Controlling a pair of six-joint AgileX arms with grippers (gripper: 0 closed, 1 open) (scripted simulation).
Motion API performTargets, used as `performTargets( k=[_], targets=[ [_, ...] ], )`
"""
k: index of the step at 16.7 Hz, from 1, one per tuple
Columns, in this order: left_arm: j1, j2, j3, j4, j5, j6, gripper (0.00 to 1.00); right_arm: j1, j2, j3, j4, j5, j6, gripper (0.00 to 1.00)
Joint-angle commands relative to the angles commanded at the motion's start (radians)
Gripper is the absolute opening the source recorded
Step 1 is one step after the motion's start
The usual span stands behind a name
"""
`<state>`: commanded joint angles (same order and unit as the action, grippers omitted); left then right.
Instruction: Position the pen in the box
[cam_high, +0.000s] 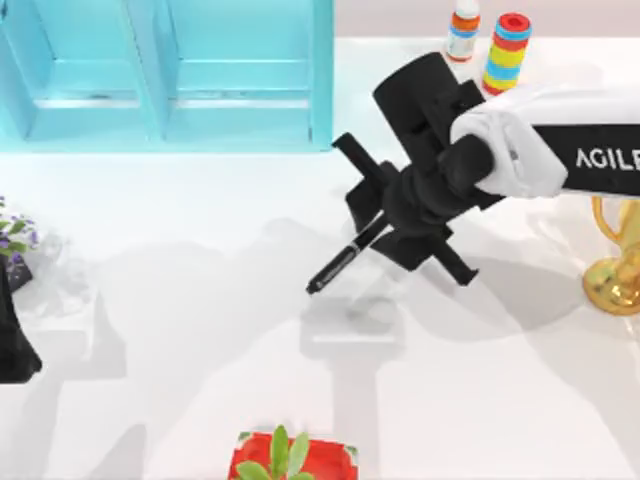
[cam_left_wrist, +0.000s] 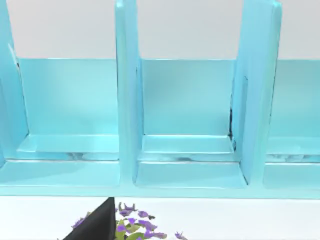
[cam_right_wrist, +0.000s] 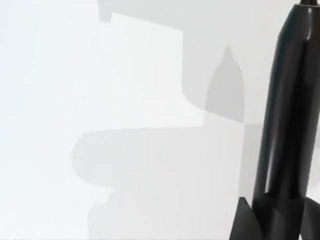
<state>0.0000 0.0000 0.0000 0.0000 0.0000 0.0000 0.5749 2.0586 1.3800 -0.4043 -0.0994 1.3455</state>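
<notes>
My right gripper (cam_high: 378, 232) is over the middle of the table, shut on the upper end of the slim black pen (cam_high: 340, 265). The pen slants down toward the left, and its shadow falls on the white tabletop apart from it. In the right wrist view the pen (cam_right_wrist: 285, 125) runs long and dark over the table, with black fingers (cam_right_wrist: 245, 222) at its base. The light-blue box (cam_high: 165, 75), split into open compartments, stands at the back left, well away from the pen. The left wrist view faces the box (cam_left_wrist: 180, 125). My left arm (cam_high: 10, 345) is parked at the left edge.
A small bottle (cam_high: 463, 30) and a stack of coloured rings (cam_high: 508, 52) stand at the back right. There is a gold object (cam_high: 615, 270) at the right edge, purple flowers (cam_high: 12, 240) at the left edge, and a red pot with a green plant (cam_high: 290, 458) at the front.
</notes>
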Motion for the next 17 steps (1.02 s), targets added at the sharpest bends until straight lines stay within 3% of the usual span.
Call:
performTargets(
  k=[6,13,17],
  targets=[
    [0.000,0.000,0.000,0.000,0.000,0.000,1.00,-0.002,-0.086,0.123,-0.235,-0.002,-0.004,0.00],
    [0.000,0.000,0.000,0.000,0.000,0.000,1.00,-0.007,-0.103,0.135,-0.244,-0.004,-0.003,0.00],
    [0.000,0.000,0.000,0.000,0.000,0.000,1.00,-0.114,-0.231,0.166,-0.263,-0.020,-0.002,0.00]
  ],
)
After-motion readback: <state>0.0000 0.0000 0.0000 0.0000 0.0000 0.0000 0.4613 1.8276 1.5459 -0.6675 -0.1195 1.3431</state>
